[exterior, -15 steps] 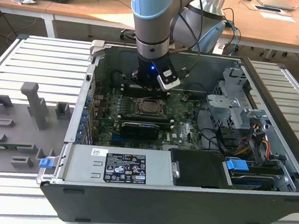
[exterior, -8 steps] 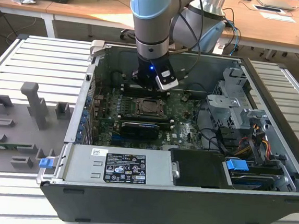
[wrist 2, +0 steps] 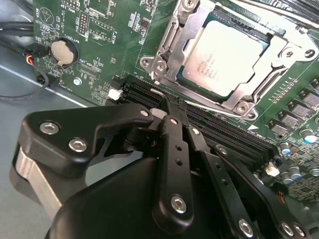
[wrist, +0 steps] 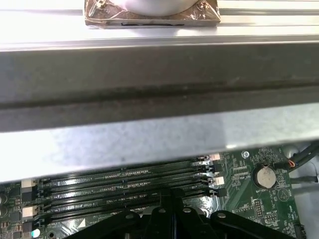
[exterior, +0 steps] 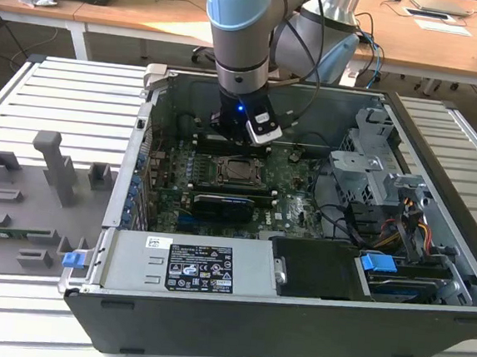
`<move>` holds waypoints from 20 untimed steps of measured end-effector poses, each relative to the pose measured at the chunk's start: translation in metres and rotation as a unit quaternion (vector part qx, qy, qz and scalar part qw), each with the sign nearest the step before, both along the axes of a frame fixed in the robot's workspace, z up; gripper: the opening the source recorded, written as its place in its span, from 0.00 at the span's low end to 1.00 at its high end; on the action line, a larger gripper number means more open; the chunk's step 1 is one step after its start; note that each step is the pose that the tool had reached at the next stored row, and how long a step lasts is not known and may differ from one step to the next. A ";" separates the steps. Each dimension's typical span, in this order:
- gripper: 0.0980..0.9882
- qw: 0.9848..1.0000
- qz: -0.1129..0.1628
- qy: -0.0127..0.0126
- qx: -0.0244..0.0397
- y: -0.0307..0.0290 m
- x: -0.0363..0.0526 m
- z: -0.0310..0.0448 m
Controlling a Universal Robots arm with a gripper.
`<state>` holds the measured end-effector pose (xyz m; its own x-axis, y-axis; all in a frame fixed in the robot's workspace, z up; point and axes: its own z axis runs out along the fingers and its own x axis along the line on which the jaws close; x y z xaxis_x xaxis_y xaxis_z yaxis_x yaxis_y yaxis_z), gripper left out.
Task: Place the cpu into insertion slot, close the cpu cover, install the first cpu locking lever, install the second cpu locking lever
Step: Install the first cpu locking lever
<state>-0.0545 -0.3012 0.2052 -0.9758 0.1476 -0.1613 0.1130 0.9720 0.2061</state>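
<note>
The cpu (wrist 2: 224, 52) lies silver face up in the insertion slot (exterior: 237, 170) on the green board. The cpu cover (wrist 2: 175, 47), a silver frame, lies down flat around the chip. In the second wrist view my gripper (wrist 2: 167, 99) has its black fingers shut together with nothing between them. The tips hover at the memory slots, just beside the socket's edge. In the exterior view the gripper (exterior: 244, 137) hangs inside the case just behind the socket. The first wrist view shows the gripper (wrist: 169, 196) over the same slots. I cannot tell how the locking levers stand.
Black memory slots (wrist 2: 234, 134) run beside the socket, with a coin battery (wrist 2: 64, 51) further off. The case wall (wrist: 159, 74) rises close behind the gripper. A black card (exterior: 224, 202), the power supply (exterior: 189, 266) and a drive cage (exterior: 374, 157) surround the board. A grey fixture tray (exterior: 28, 193) lies outside.
</note>
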 end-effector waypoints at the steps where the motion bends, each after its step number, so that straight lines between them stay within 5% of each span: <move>1: 0.01 1.000 -0.002 0.000 0.000 0.0001 -0.0002 -0.0002; 20: 0.01 0.999 -0.037 -0.001 -0.012 0.0045 -0.0012 -0.0079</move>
<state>-0.0556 -0.2967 0.1972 -0.9621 0.2157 -0.1669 0.1845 0.9655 0.1839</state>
